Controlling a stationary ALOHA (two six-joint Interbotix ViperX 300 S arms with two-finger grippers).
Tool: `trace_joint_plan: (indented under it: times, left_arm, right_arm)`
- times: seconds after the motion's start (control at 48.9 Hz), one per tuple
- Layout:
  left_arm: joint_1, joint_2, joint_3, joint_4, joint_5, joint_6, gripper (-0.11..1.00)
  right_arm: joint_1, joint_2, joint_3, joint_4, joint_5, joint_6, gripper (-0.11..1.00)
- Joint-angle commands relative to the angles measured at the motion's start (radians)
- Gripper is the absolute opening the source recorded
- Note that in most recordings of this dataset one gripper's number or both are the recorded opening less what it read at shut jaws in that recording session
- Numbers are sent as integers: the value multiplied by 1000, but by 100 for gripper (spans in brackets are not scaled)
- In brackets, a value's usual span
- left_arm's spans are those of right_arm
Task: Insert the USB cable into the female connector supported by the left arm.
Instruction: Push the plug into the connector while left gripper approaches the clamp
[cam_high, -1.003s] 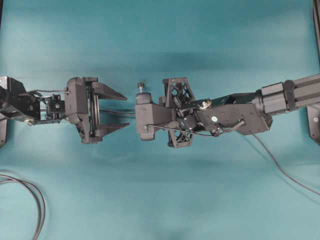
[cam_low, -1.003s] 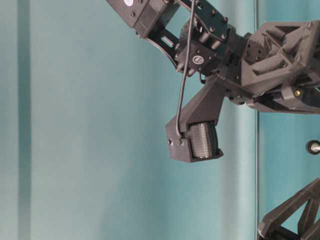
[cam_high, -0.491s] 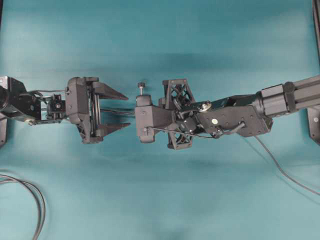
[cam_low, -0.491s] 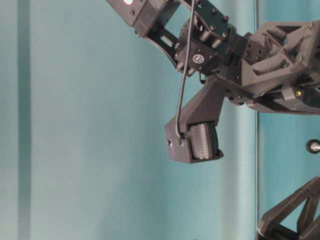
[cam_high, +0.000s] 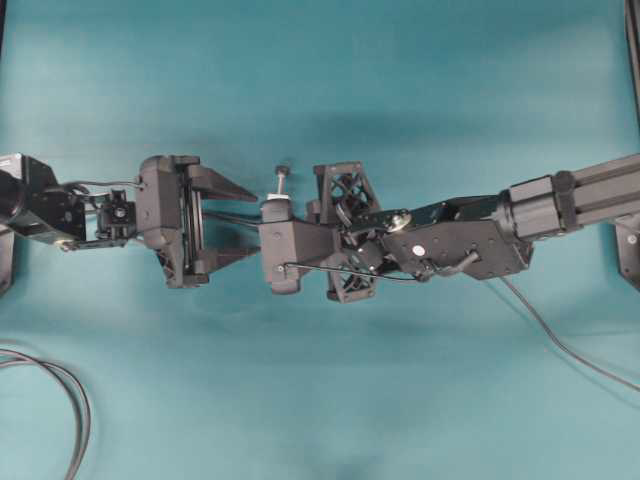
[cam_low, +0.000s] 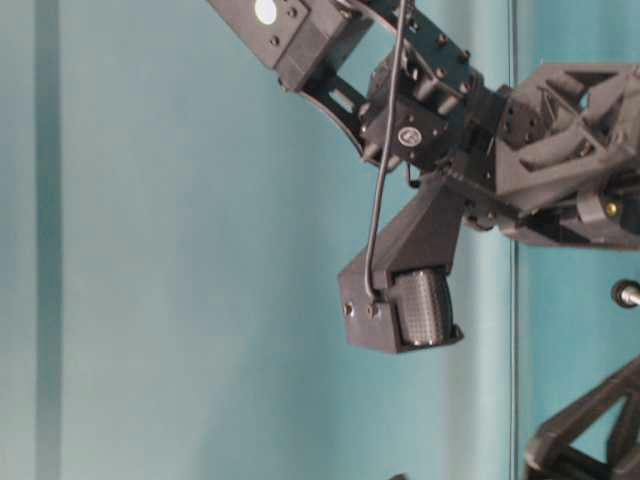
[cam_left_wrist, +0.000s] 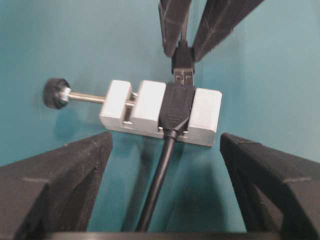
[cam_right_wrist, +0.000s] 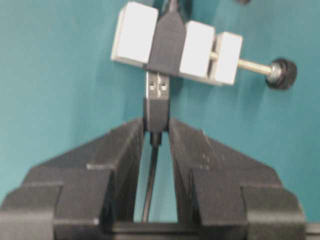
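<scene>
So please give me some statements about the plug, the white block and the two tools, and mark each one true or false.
1. The right tool grips the USB cable by its black plug. True.
2. The left tool is clamped on the white block. False: its fingers stand wide apart on either side of the block, not touching it.
3. The plug's metal tip is at the mouth of the female connector, part of it still showing. True.
4. The black-knobbed screw is missing from the block. False: it sticks out from one side.
5. The plug lies loose on the table. False: the right tool holds it.
</scene>
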Motion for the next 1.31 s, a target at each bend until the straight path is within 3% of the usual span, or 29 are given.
trace_joint_plan:
  times: [0.0,0.368,0.532,0.86,1.105,1.289]
  left_arm:
    - [0,11,-18,0,-9,-5,93]
    - [17,29,-8,2,-3,14,85]
    - [17,-20,34,2,-3,32,85]
    - [40,-18,17,2,20,74,84]
    - [72,-17,9,2,32,144,83]
    - [72,-17,2,2,40,150,83]
  right_arm:
    - [0,-15,-32,-23,-3,26,20]
    - [0,-15,-31,-26,0,37,20]
    - [0,-17,-26,-26,-8,37,20]
    - [0,-15,-26,-26,-29,37,20]
    - [0,-15,-26,-26,-38,37,20]
    - [0,-17,-26,-26,-38,37,20]
